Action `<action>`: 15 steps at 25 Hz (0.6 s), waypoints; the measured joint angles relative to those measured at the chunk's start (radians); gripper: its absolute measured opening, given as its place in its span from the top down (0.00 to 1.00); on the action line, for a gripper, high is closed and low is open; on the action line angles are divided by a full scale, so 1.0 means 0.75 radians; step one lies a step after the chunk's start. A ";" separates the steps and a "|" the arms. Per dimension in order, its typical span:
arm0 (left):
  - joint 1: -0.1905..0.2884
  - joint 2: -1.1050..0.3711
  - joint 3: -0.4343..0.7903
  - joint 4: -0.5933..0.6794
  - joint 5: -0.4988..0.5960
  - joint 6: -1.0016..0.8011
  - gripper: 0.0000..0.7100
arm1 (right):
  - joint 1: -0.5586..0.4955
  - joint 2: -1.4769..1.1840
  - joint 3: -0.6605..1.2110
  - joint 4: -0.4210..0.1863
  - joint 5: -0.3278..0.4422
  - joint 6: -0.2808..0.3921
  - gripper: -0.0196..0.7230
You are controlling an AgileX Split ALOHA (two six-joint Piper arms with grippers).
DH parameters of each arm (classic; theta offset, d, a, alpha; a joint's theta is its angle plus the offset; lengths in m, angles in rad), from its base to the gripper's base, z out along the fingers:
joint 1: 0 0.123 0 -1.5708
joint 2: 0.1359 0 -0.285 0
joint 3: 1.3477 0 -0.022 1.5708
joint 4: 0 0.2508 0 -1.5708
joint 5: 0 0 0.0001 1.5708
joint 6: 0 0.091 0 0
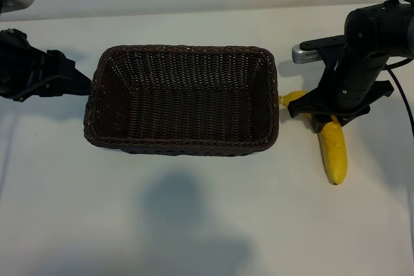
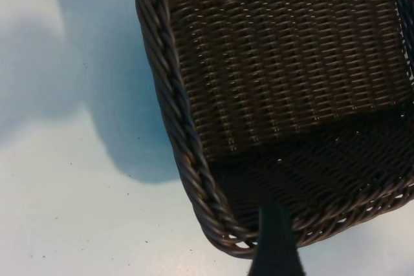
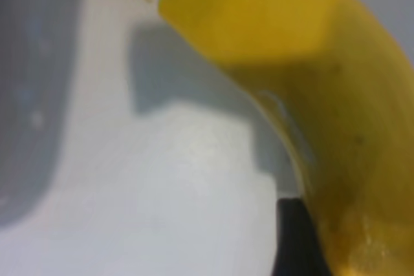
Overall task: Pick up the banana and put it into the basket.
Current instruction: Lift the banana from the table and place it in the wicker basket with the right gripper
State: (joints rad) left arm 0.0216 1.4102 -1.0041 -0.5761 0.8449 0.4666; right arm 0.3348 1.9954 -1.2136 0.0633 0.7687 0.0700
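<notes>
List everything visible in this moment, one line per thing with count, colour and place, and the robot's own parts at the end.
basket: one, dark brown woven wicker, middle of the table, nothing inside.
banana: one, bright yellow, lying on the table just right of the basket, partly under the right arm.
table: one, white, carrying the basket and banana.
left gripper: one, black, at the basket's left end, jaws open, holding nothing.
right gripper: one, black, pointing straight down over the banana's middle, jaws around it; the banana lies on the table, not lifted.
</notes>
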 joint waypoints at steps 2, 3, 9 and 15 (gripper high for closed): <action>0.000 0.000 0.000 0.000 0.002 0.000 0.24 | 0.001 0.000 0.000 -0.025 0.008 0.014 0.40; 0.000 0.000 0.000 0.000 0.002 0.000 0.24 | 0.001 0.000 0.000 -0.041 0.010 0.026 0.40; 0.000 0.000 0.000 0.000 0.005 0.000 0.24 | 0.001 -0.012 0.000 -0.075 0.035 0.055 0.40; 0.000 0.000 0.000 0.000 0.005 0.001 0.24 | 0.001 -0.092 -0.029 -0.103 0.081 0.057 0.40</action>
State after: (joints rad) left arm 0.0216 1.4102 -1.0041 -0.5761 0.8485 0.4674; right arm 0.3355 1.9264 -1.2351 -0.0136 0.8295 0.1127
